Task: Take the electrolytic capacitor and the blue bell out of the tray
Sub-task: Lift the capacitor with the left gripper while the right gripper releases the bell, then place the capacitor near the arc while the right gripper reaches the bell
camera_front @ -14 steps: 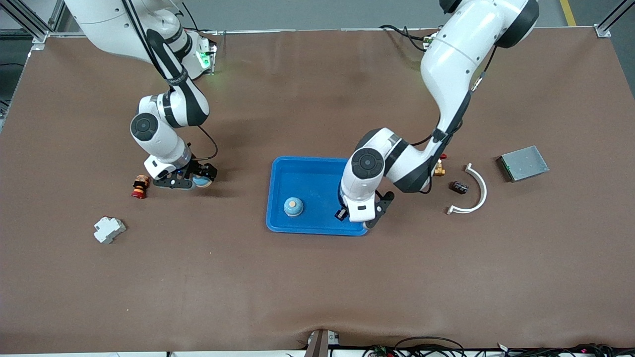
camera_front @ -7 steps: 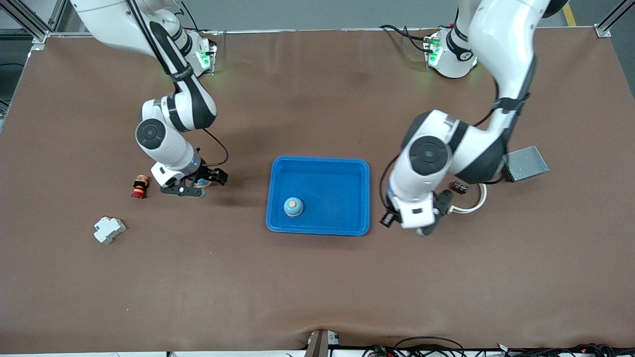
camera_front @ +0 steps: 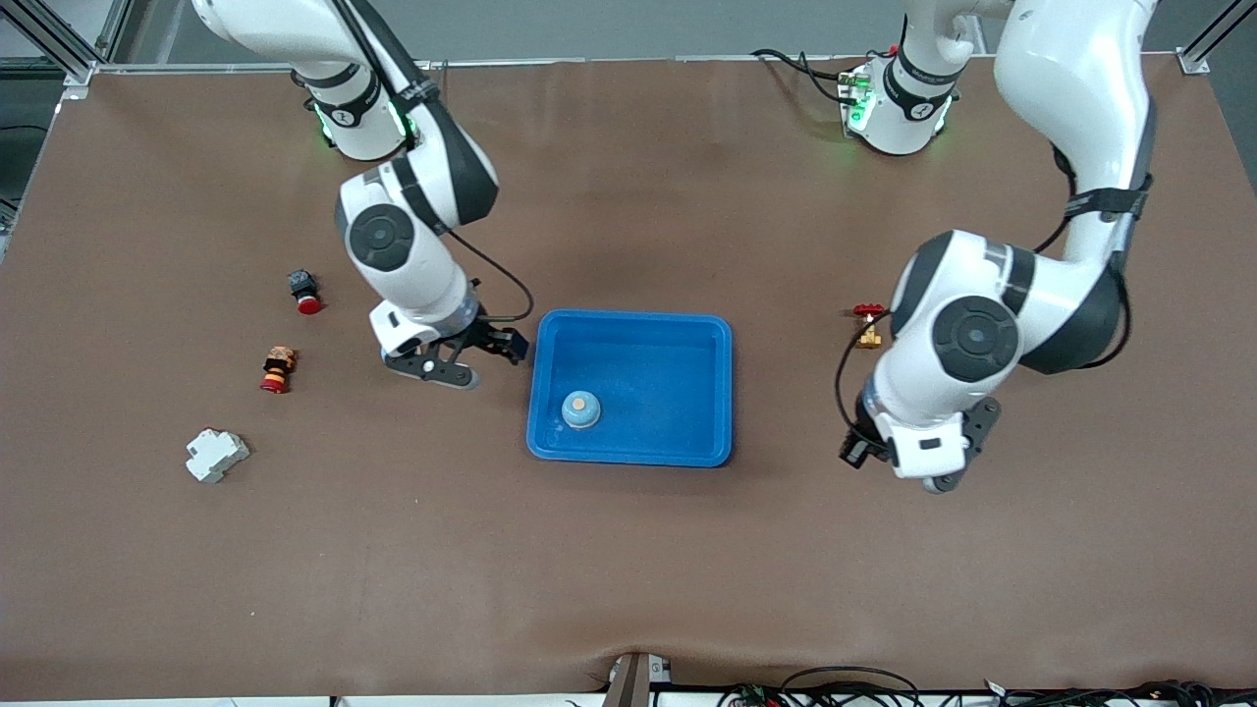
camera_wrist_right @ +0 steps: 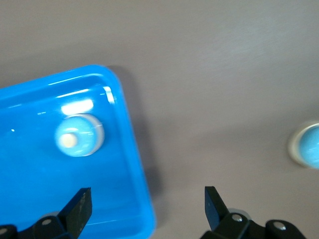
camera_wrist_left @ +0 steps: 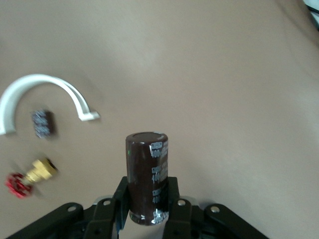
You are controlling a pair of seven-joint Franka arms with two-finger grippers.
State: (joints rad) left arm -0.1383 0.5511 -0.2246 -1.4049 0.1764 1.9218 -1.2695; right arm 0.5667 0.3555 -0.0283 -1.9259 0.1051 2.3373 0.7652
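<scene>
Now, from the front, the blue tray (camera_front: 633,388) sits mid-table with a light-blue bell (camera_front: 580,409) inside it. The right gripper (camera_front: 462,361) hangs just beside the tray's edge toward the right arm's end, and the left gripper (camera_front: 918,462) is over bare table toward the left arm's end. At the left wrist, the fingers are clamped on a dark brown capacitor (camera_wrist_left: 147,178), standing upright. At the right wrist, the fingers (camera_wrist_right: 79,209) stand wide apart, holding nothing, over the tray's rim; a second bell (camera_wrist_right: 306,144) lies on the table.
</scene>
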